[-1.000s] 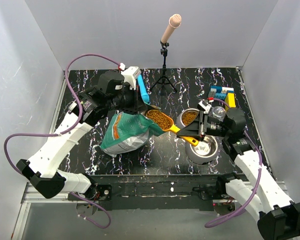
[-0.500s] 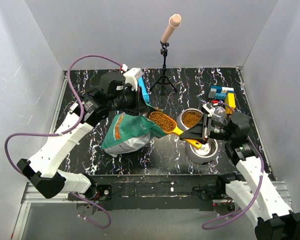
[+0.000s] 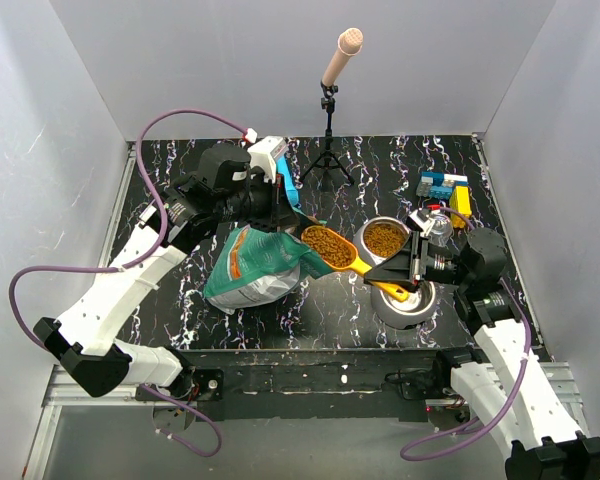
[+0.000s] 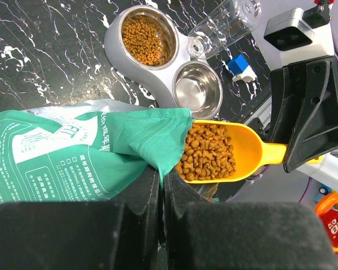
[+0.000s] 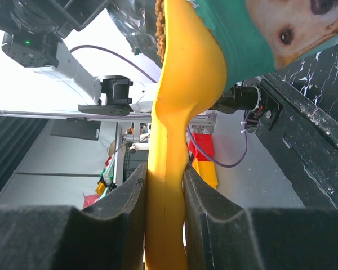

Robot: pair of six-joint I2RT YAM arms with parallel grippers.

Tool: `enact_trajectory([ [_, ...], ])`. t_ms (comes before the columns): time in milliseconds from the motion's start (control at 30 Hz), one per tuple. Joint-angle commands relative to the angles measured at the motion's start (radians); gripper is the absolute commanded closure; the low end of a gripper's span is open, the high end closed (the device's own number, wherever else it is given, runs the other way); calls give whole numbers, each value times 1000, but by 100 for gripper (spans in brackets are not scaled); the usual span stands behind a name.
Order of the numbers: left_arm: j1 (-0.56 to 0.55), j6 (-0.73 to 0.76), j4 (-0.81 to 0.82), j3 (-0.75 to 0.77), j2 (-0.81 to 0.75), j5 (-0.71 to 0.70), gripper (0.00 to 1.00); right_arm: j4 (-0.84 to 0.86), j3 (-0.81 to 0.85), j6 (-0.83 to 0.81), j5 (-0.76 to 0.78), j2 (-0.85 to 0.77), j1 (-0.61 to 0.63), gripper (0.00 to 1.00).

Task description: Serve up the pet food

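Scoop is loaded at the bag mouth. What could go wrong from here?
1. The scoop is heaped and held only by its handle; a tilt could spill kibble.
2. The bag lip overlaps its rim and may snag.
3. The far bowl is already partly full; pouring there could overflow.

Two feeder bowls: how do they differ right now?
The filled bowl holds kibble; the empty bowl is bare steel. From above, the right gripper holding the scoop overlaps the empty bowl; the filled bowl is unobstructed. Both are round steel in one grey feeder.
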Motion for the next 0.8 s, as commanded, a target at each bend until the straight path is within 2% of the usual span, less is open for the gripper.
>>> enact_trajectory([
  [0, 12, 5, 190, 30, -77, 17, 100, -57, 25, -7, -40, -26, -10, 99],
  [767, 12, -8, 204, 28, -57, 9, 100, -130, 73, -15, -18, -100, -18, 99],
])
